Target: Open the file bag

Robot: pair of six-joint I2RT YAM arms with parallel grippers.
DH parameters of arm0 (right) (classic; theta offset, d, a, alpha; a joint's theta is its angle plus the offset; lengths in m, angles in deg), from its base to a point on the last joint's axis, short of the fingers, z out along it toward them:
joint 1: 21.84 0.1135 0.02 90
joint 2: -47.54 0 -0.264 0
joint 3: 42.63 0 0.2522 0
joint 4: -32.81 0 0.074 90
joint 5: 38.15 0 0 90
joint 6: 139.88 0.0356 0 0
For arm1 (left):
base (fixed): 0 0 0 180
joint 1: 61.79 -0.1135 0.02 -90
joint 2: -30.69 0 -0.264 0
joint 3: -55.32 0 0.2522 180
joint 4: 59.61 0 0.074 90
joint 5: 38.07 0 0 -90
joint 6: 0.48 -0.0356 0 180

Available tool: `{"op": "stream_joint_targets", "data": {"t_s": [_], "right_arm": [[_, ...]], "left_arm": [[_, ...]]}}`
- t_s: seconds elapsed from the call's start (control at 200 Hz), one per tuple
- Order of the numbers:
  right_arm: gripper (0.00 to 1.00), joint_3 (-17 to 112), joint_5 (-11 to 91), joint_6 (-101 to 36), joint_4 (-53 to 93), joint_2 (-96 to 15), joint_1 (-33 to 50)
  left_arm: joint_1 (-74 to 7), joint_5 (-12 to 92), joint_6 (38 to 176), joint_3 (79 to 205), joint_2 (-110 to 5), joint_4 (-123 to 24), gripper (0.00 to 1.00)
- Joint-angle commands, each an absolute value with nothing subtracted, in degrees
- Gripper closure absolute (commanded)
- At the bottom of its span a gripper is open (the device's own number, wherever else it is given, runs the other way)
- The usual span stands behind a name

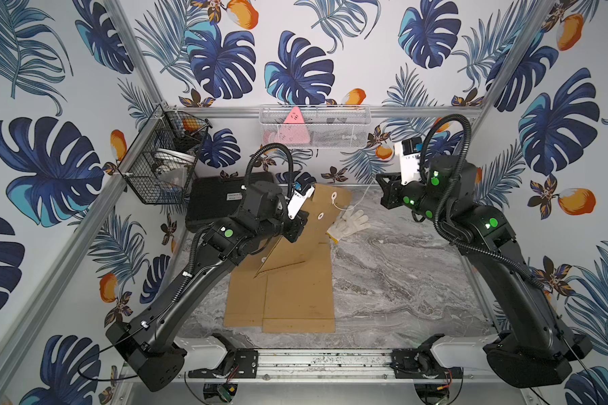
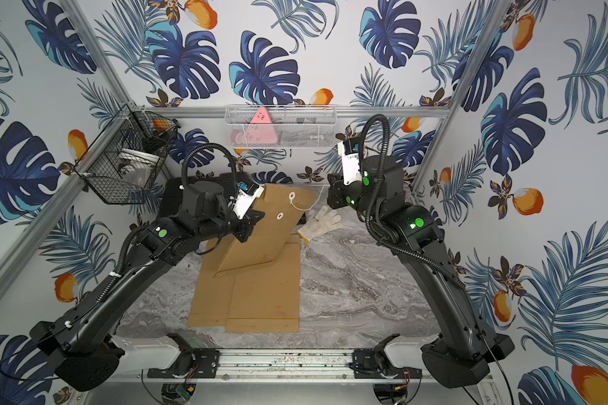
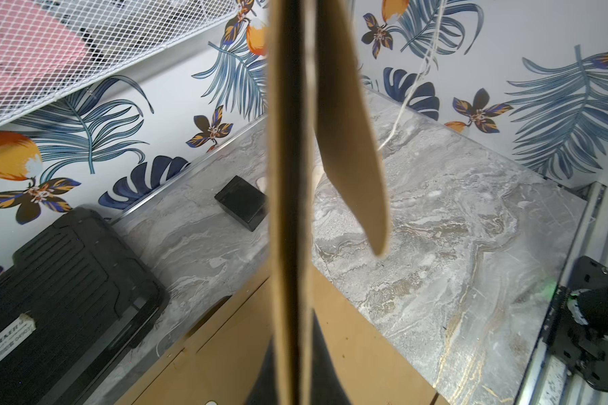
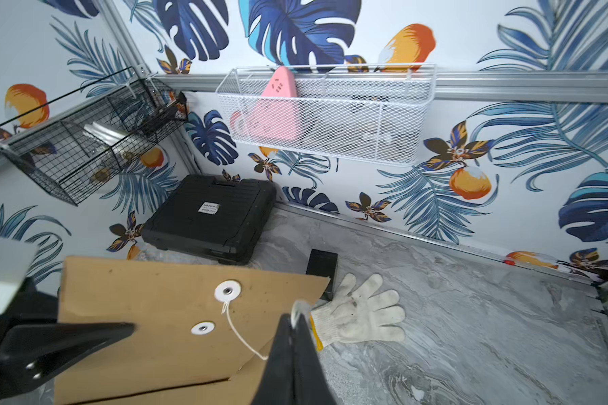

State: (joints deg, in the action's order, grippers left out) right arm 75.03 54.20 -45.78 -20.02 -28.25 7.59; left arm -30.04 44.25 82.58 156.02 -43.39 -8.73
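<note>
File bag [image 1: 322, 207] is held up on a slant just beside the white glove [image 1: 351, 222], on the side of the glove away from the right arm [image 1: 488, 266]. It is gripped at one long edge by the left jaws, which are closed tight on the paper; in the left wrist view it is seen edge-on between them. Whether its lowest corner touches the flat envelopes [image 1: 295, 301] lying on the desk [image 1: 401, 280] in front of the glove cannot be told.

The right jaws are closed on the free end of the string [image 4: 243, 342] and are held in the air near the glove, on its side toward the right arm. The string is seen to run slack from the upper button [image 4: 228, 291] straight to those jaws, and no turns are seen round the lower button [image 4: 203, 328], so the unwinding is judged to be done.

The flap [image 3: 351, 140] is seen in the left wrist view to stand away from the body of the bag, so the closure is judged to be released. The task is judged well advanced but not finished: the mouth is not shown spread in any view. What is left is for the flap to be folded fully back and the mouth to be parted, for which the string would probably have to be let go.
</note>
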Motion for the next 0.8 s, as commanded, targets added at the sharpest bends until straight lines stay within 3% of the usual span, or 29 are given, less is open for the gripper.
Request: {"op": "stream_joint_targets", "data": {"t_s": [0.0,0.796], "right_arm": [[1.0,77.47,49.34,-45.18,-19.73,-29.17,5.11],[1.0,95.53,33.73,-47.73,-24.69,-46.12,-6.88]], "left_arm": [[-29.99,39.29,80.15,156.9,-43.88,-7.91,1.0],[-30.02,18.93,74.97,160.41,-45.36,-3.42,1.0]]}}
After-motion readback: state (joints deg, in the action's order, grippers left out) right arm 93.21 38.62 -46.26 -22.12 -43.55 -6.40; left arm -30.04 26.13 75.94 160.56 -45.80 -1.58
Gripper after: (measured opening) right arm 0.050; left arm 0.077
